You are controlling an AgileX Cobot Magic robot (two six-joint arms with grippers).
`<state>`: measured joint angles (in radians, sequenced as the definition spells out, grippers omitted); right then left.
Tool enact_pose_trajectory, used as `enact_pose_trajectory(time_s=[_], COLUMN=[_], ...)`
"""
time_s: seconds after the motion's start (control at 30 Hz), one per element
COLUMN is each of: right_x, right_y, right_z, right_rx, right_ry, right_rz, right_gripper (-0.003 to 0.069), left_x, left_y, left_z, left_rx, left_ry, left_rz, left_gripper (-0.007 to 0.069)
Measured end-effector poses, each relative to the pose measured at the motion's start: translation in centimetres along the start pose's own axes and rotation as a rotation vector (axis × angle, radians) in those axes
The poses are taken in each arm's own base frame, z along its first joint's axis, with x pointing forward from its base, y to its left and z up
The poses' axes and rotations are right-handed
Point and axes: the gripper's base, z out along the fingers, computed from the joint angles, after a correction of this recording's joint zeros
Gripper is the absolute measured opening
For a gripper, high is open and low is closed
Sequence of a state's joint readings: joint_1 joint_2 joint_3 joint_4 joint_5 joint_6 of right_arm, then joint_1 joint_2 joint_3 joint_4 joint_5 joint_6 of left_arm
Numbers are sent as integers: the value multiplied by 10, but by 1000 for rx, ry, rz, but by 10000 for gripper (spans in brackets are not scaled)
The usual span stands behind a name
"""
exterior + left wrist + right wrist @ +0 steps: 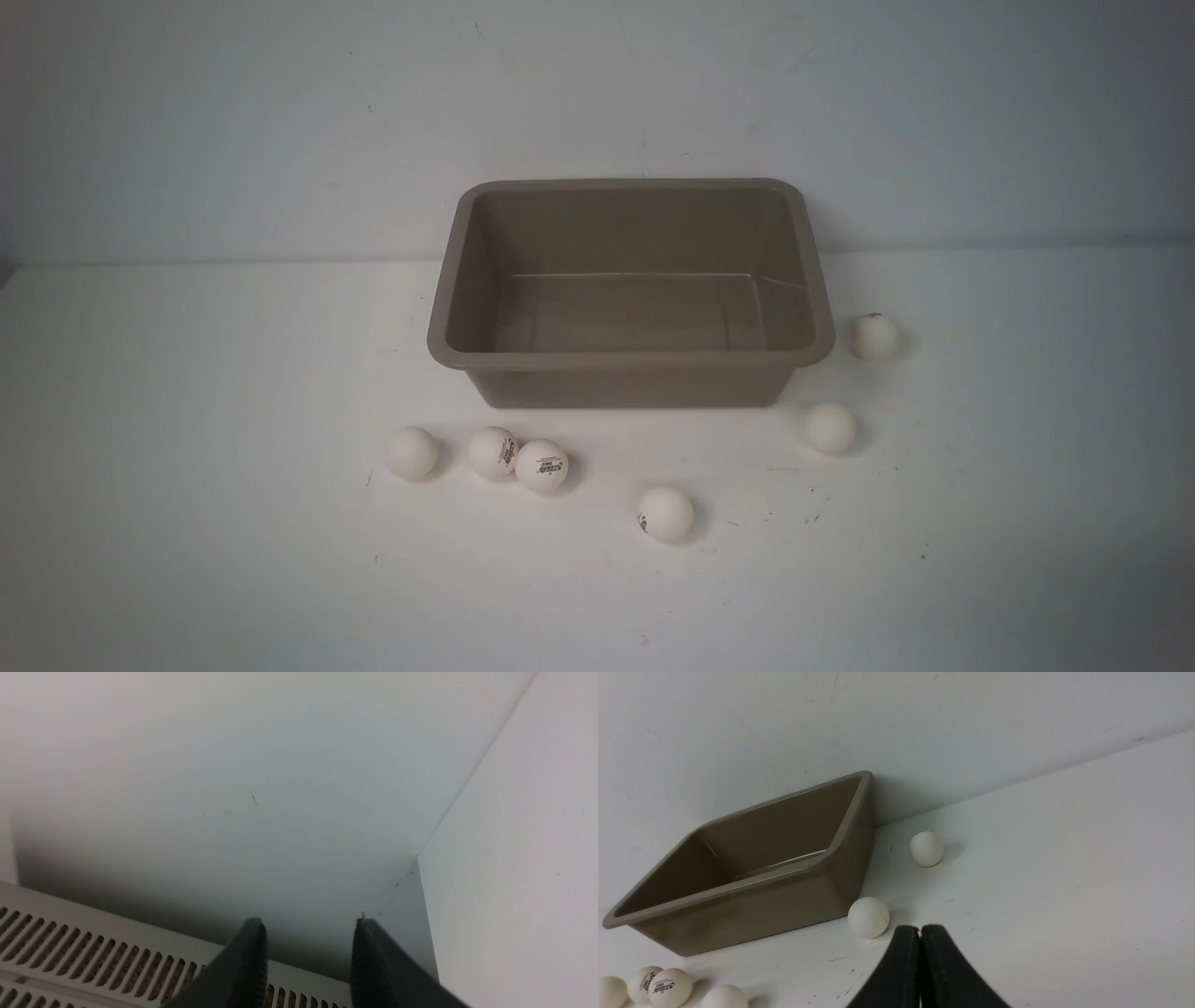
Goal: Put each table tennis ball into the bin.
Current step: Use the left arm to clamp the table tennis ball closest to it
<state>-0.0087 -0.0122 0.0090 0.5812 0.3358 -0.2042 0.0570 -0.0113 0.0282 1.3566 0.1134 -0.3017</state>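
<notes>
The taupe bin (630, 358) stands empty against the back wall; it also shows in the right wrist view (738, 891). Several white table tennis balls lie on the table around it: one at front left (412, 453), two touching with printed logos (492, 453) (541, 466), one in front (666, 513), and two to the right (829, 428) (875, 336). Neither gripper shows in the front view. My right gripper (920, 929) is shut and empty, held high, well away from the nearer right ball (868, 917); the farther one (927, 849) lies beyond. My left gripper (309, 926) is open and empty, facing the wall.
A white vented panel (93, 952) lies under the left gripper, with a wall corner (418, 858) just ahead of it. The white table (187, 560) stretches wide on both sides of the bin, with small dark specks on it.
</notes>
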Motion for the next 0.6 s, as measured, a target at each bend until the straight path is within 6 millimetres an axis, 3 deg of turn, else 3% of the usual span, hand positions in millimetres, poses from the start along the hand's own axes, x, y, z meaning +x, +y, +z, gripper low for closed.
enact_pose_trajectory(time_s=[0.13,0.33,0.47,0.6], right_x=[0,-2,-3,-6], right_y=[1,4,6,8], right_z=[0,0,0,-1], right_rx=[-12,-44,-70,-101], right_ry=[-2,-14,-25,-50], right_rz=[50,187,305,473], right_gripper=[-10,-10,-10,-10], left_x=[-9,-27,-32,-35], left_y=[-3,16,25,27], left_z=[0,-4,-6,-7], left_rx=[42,61,59,70], left_ry=[-94,-195,-220,-239], left_rz=[-239,-710,-818,-805], left_gripper=[237,237,237,237])
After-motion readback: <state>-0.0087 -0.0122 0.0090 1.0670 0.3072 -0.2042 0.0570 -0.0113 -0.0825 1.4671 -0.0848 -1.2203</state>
